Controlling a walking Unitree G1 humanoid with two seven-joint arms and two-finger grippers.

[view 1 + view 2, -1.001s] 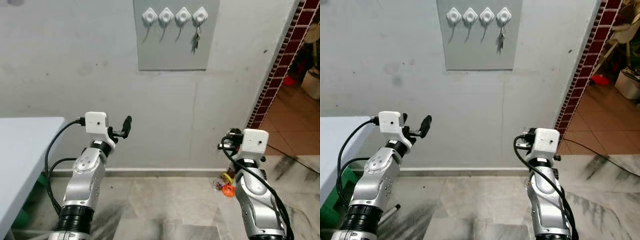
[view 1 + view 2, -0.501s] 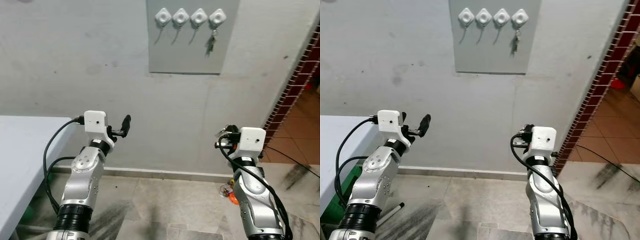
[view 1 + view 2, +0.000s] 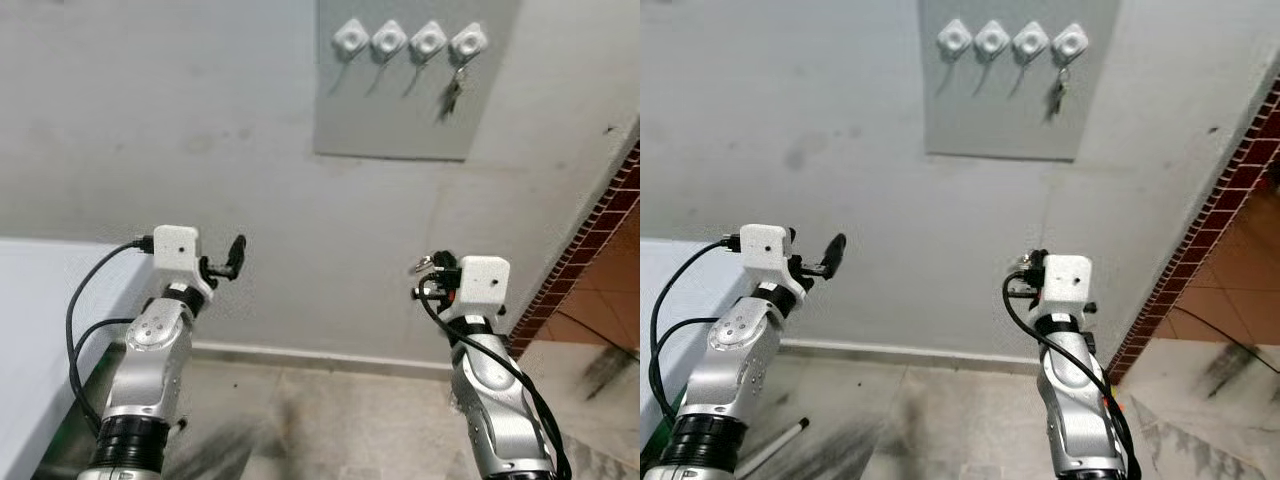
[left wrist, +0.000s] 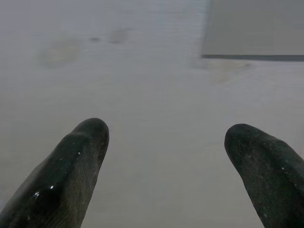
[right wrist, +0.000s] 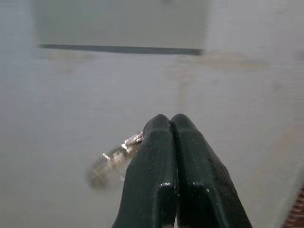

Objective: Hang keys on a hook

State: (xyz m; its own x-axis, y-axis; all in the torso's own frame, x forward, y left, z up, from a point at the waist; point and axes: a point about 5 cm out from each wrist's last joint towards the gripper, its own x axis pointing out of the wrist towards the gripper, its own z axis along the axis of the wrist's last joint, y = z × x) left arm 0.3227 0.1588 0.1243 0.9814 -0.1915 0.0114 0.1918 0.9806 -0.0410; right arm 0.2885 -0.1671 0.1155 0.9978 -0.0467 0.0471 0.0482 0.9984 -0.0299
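Observation:
A grey panel (image 3: 400, 115) on the wall ahead carries a row of white hooks (image 3: 388, 40). A set of keys (image 3: 453, 93) hangs from the rightmost hook (image 3: 467, 42); the other hooks are bare. My right gripper (image 5: 169, 119) is shut on a small bunch of keys (image 5: 113, 161), which sticks out blurred beside the fingertips. In the eye views those keys (image 3: 426, 264) show just ahead of the right wrist camera, well below the panel. My left gripper (image 4: 166, 137) is open and holds nothing, raised toward the bare wall at lower left of the panel (image 4: 256, 28).
A white table (image 3: 30, 300) stands at my left. A dark red tiled wall edge (image 3: 600, 230) runs down the right, with orange floor tiles beyond it. A white stick (image 3: 770, 450) lies on the grey floor by my left arm.
The whole view has shifted: the panel now sits further right and lower in the picture, so the camera has moved. Both arms have moved and the right gripper still holds the keys.

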